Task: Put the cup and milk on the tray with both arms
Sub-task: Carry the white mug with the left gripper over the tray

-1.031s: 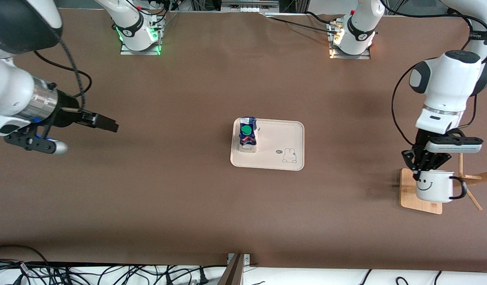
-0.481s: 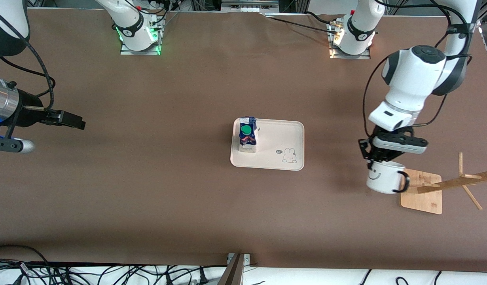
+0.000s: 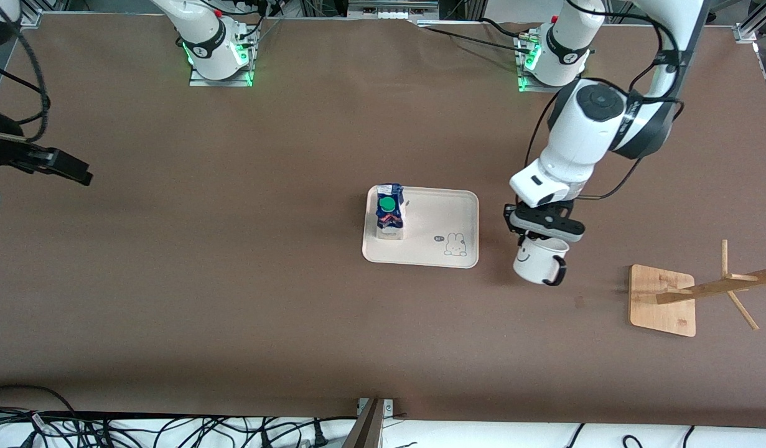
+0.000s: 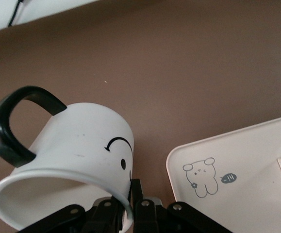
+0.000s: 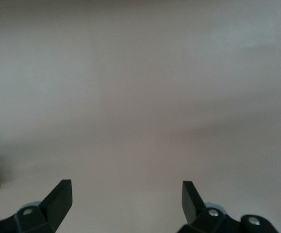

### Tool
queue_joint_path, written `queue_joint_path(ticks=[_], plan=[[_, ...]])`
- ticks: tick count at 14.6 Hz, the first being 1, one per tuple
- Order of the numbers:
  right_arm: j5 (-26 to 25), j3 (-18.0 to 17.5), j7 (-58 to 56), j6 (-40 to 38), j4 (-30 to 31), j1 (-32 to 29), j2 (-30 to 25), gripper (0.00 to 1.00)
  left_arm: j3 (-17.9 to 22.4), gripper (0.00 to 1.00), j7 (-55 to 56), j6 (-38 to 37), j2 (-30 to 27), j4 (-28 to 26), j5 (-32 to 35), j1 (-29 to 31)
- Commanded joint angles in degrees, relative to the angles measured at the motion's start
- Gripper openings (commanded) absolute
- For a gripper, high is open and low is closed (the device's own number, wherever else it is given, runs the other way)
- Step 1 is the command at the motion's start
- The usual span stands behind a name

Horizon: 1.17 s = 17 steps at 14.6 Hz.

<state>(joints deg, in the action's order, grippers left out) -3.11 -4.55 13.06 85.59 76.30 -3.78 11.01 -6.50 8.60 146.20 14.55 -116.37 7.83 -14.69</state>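
Note:
My left gripper (image 3: 533,239) is shut on the rim of the white smiley cup (image 3: 538,261) and holds it in the air over the brown table, just beside the tray's end toward the left arm. The left wrist view shows the cup (image 4: 77,155) with its black handle, pinched at the rim between my fingers, and the tray's rabbit corner (image 4: 227,179). The milk carton (image 3: 389,211) stands upright on the cream tray (image 3: 445,218), at its end toward the right arm. My right gripper (image 3: 68,169) is open and empty, up over the table's edge at the right arm's end; it also shows in the right wrist view (image 5: 125,194).
A wooden rack with a flat base (image 3: 661,300) and slanted pegs (image 3: 725,286) stands at the left arm's end of the table. Cables lie along the table's edge nearest the front camera.
My left gripper has carried the cup off the wooden rack and across the table to beside the tray. My right gripper has drawn back toward the table's edge.

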Motion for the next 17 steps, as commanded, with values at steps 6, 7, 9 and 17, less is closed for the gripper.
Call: queue_joint_path(ticks=[6,7,9,17], plan=[[0.74,-1.25,-10.77,5.03,8.69,0.25,-5.82,1.0,-2.21,0.0,-0.42,-15.24,12.07,12.83,-7.2,-5.86],[0.21,-0.99,-10.77,5.03,8.78,1.65,-5.82,1.0,-2.21,0.0,-0.34,-17.68,13.56,13.97,-8.08,-7.26],[-1.98,-0.55,-10.68,5.2,8.87,2.98,-5.56,1.0,-2.12,0.0,-0.33,-23.65,16.81,18.7,-10.45,-9.11],[-2.34,-0.46,-11.12,7.14,11.33,0.35,-6.17,1.0,-2.2,0.0,-5.61,-30.79,20.51,21.1,-11.16,-10.27]])
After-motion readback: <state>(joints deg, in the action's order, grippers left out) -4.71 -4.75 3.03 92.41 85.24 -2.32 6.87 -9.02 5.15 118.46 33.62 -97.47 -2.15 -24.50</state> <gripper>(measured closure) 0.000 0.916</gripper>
